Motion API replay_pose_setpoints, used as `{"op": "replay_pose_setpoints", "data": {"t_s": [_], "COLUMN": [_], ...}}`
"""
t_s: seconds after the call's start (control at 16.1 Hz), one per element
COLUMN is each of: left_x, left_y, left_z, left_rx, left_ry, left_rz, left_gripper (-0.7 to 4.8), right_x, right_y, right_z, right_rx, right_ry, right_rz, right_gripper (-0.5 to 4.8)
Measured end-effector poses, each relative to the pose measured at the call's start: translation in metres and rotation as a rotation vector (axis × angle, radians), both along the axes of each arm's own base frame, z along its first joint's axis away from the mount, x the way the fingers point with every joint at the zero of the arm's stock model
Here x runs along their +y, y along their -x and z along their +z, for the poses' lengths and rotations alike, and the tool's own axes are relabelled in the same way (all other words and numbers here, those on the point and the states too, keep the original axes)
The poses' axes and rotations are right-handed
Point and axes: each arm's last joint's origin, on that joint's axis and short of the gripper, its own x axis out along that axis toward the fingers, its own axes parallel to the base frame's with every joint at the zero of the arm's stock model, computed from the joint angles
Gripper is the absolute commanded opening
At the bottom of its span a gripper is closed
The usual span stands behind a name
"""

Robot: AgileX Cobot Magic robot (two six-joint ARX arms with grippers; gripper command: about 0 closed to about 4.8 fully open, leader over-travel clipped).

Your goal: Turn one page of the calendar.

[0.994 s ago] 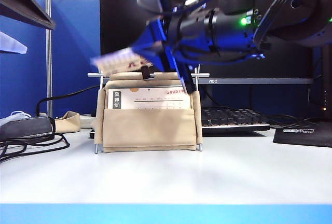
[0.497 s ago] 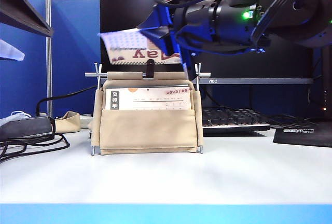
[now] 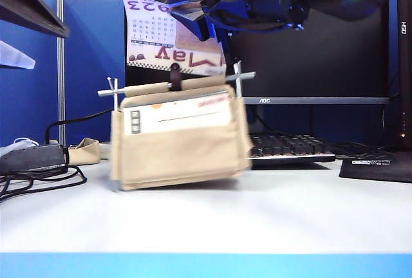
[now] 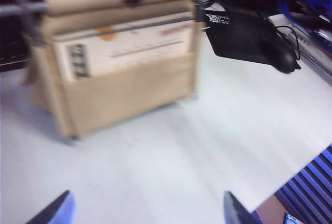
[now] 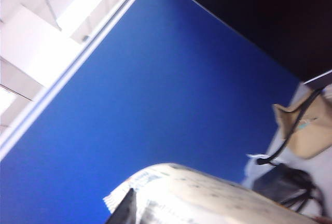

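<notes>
- The page (image 3: 174, 37) is lifted above the calendar (image 3: 177, 133), standing upside down with a date grid and a large purple "May" showing; its top right corner disappears into the right gripper (image 3: 196, 17).
- In the right wrist view the page (image 5: 207, 195) bulges just in front of a dark fingertip; the view does not settle how far the jaws are apart, though in the exterior view the sheet hangs from the right gripper.
- The calendar is a beige canvas pouch on a thin metal rod frame, with a small brown strap (image 3: 174, 77) at the top rod. It looks blurred and tilted, its right side raised off the counter (image 3: 270, 220).
- The next sheet (image 3: 183, 114) sits in the pouch, white with a grey label strip and red print.
- The left gripper (image 4: 148, 211) hangs spread wide and empty over the counter in front of the calendar (image 4: 116, 73).
- Behind stand a black monitor (image 3: 309, 65) and a keyboard (image 3: 290, 148); a mouse (image 4: 282, 60) lies on a black pad to the right, and cables (image 3: 38, 175) to the left.
</notes>
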Motion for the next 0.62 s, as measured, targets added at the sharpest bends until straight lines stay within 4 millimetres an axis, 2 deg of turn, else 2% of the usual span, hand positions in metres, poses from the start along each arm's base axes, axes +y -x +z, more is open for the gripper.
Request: {"op": "replay_pose_setpoints", "data": {"t_s": [0.12, 0.31, 0.43, 0.56, 0.62], "left_x": [0.0, 0.0, 0.0, -0.001, -0.001], "left_y": [0.0, 0.0, 0.0, 0.001, 0.001], "left_z": [0.0, 0.0, 0.0, 0.0, 0.0], "left_rx": [0.002, 0.003, 0.003, 0.005, 0.005], "left_ry": [0.004, 0.005, 0.005, 0.009, 0.011], "left_rz": [-0.013, -0.016, -0.017, -0.03, -0.034], "left_gripper": [3.73, 3.73, 3.73, 3.73, 3.73], "right_x": [-0.006, -0.012, -0.012, -0.012, -0.013], "right_y": [-0.006, -0.015, -0.02, -0.021, -0.022], "right_z": [-0.006, -0.015, -0.028, -0.03, -0.029], "right_rx": [0.04, 0.065, 0.099, 0.104, 0.102], "right_ry": [0.041, 0.079, 0.106, 0.108, 0.107], "right_rz": [-0.056, -0.085, -0.087, -0.092, -0.095], "right_gripper": [0.68, 1.49, 1.49, 1.51, 1.92]}}
